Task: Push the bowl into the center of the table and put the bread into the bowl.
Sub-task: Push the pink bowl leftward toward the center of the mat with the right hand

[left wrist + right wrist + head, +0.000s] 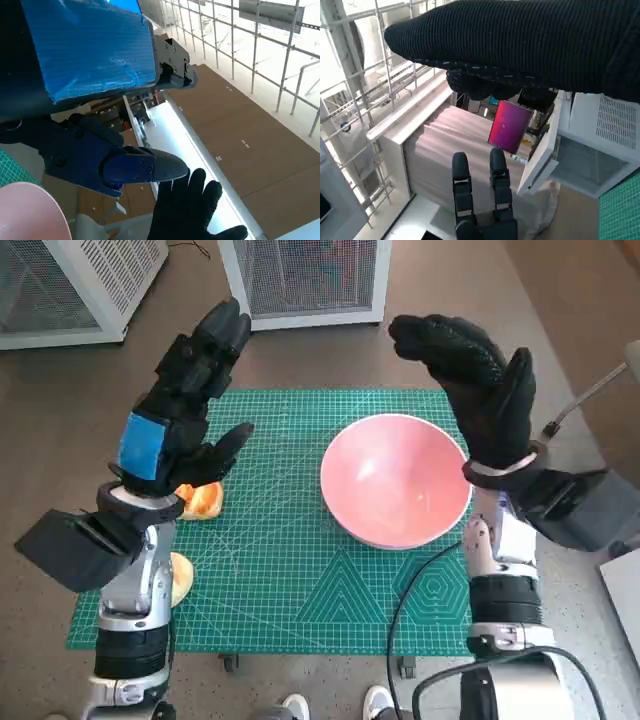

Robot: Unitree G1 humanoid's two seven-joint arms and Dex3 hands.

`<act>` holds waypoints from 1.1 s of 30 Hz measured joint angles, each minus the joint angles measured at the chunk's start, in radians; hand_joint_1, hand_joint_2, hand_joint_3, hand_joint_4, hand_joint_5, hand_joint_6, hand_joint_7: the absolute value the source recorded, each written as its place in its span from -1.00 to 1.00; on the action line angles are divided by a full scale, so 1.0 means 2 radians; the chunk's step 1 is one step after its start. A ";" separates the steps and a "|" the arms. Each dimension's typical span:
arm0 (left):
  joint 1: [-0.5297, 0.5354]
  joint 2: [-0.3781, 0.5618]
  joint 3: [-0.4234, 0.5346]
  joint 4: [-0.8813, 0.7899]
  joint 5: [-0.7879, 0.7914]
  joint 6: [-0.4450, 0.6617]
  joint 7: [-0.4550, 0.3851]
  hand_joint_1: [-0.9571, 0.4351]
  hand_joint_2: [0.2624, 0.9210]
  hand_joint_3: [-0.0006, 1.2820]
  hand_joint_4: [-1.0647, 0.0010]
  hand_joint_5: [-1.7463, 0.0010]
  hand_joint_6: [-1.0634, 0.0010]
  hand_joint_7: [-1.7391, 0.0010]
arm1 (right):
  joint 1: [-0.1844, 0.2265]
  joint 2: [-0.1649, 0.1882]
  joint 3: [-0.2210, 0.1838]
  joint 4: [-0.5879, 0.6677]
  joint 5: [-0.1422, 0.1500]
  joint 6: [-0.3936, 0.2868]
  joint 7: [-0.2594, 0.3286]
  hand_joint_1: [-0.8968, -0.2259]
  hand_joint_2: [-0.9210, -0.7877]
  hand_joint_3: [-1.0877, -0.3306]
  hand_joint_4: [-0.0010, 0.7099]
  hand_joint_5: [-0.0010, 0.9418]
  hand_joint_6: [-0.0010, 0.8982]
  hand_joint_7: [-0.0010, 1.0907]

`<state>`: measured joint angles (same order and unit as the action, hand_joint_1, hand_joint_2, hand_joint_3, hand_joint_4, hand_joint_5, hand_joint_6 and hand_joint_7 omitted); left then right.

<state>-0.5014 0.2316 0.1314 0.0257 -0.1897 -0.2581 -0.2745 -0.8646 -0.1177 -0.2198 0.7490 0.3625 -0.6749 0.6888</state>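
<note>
1. Left hand (185, 405) raised above the bench's (300, 635) 9 o'clock side, released, fingers apart, grasping nothing; blue tape across its back.
2. Right hand (480, 390) lifted at 2 o'clock, released too, gloved fingers spread, empty, just beyond the bowl's far right rim.
3. Bread (203, 501) lay on the green cutting mat (300, 570) under the left hand's wrist, at about 9 o'clock, well apart from the bowl.
4. Pink bowl (395, 480) stood upright on the mat, right of centre, toward 3 o'clock, empty.
5. Seen beyond: white mesh cabinets (310, 280) on the floor at 12 o'clock.
</note>
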 measured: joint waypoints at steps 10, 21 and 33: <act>0.000 0.000 0.001 0.002 -0.004 -0.005 -0.003 -0.52 1.00 -0.46 0.52 1.00 0.61 0.75 | -0.015 -0.036 -0.019 0.111 -0.052 -0.060 -0.087 0.06 -1.00 0.30 -0.33 -0.99 -0.19 -1.00; 0.000 -0.001 0.002 0.003 -0.004 -0.007 -0.005 -0.49 1.00 -0.46 0.53 1.00 0.62 0.75 | -0.031 -0.057 -0.026 0.227 -0.096 -0.043 -0.196 0.07 -1.00 0.18 -0.31 -0.99 -0.22 -1.00; 0.002 -0.001 0.002 0.003 -0.001 -0.007 -0.001 -0.50 1.00 -0.44 0.54 1.00 0.63 0.74 | -0.027 -0.052 -0.022 0.270 -0.122 0.017 -0.246 0.11 -1.00 -0.01 -0.37 -0.99 -0.19 -0.98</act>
<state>-0.4976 0.2302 0.1354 0.0319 -0.1921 -0.2727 -0.2772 -0.9184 -0.2215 -0.2643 1.2887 0.1177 -0.6418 0.1969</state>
